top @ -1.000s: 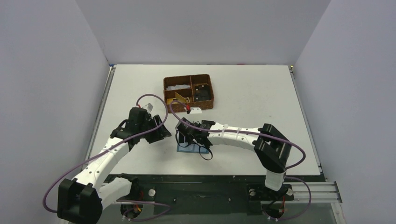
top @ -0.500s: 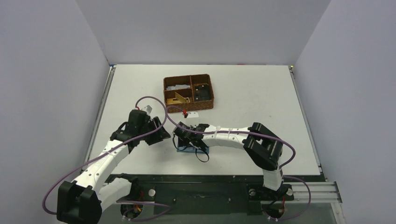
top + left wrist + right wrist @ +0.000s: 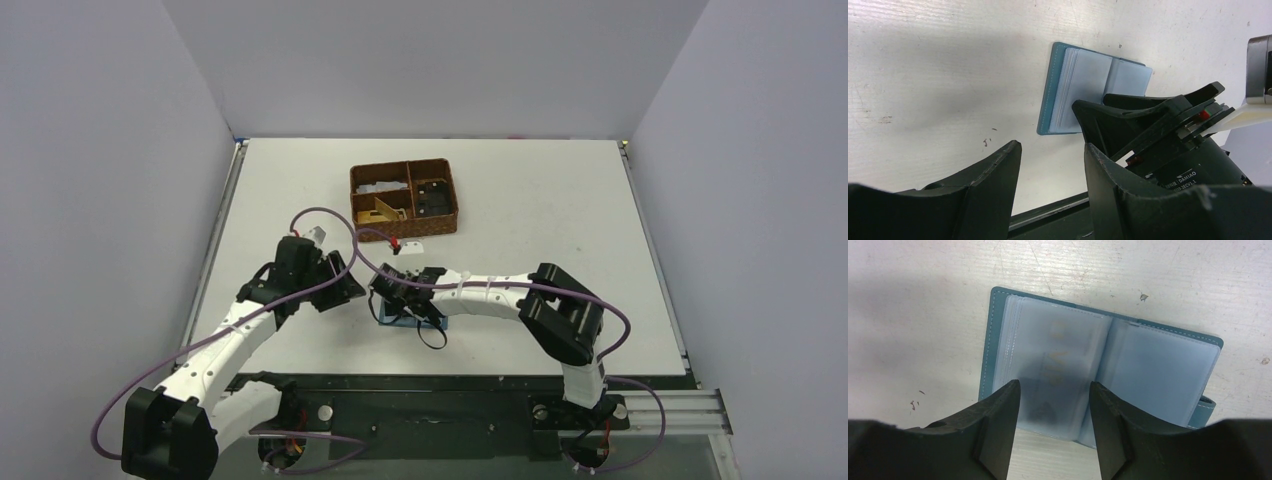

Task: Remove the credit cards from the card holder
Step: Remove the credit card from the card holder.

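Two grippers are spread and empty, the right gripper [image 3: 1054, 390] directly over the card holder [image 3: 1158, 365], which lies open on the table [image 3: 923, 315] toward its near edge, the left gripper [image 3: 1053, 150] just left of it.

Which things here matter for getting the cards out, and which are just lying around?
For the job: card holder, lying open; card faintly showing in one sleeve; right gripper above the holder; left gripper nearby.
Lying about: basket, bits inside.

Card holder [image 3: 1068, 90] open on table [image 3: 948, 60]; left claw [image 3: 1052, 147] spread, empty, short of it.
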Tool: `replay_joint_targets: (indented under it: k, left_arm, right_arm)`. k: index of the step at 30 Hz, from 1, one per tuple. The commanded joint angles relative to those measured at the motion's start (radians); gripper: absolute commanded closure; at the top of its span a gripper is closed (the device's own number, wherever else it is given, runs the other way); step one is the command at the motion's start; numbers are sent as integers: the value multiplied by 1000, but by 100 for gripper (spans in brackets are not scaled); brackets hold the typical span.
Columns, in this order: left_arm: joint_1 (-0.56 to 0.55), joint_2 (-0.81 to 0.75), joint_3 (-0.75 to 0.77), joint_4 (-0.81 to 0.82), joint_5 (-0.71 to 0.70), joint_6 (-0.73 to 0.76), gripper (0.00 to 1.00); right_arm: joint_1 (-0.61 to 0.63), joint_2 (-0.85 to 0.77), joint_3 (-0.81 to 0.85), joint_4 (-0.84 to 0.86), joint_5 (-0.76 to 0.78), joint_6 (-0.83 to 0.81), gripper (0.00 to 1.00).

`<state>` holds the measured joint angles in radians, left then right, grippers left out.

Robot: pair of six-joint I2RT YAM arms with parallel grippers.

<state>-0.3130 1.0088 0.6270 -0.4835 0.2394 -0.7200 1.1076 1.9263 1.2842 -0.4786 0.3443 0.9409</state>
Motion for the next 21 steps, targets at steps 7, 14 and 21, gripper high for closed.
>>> replay_joint_targets:
  k: [7,14,21]
  left_arm:
    - [-13,7,-7,61,2,1,53]
    - [-33,20,-12,78,-2,-9,53]
    - [-79,51,-8,105,-14,-27,53]
  right_arm:
    - [0,1,-25,41,6,1,55]
    - [-31,-37,-108,101,-50,2,70]
    - [-77,-93,-211,200,-126,-9,95]
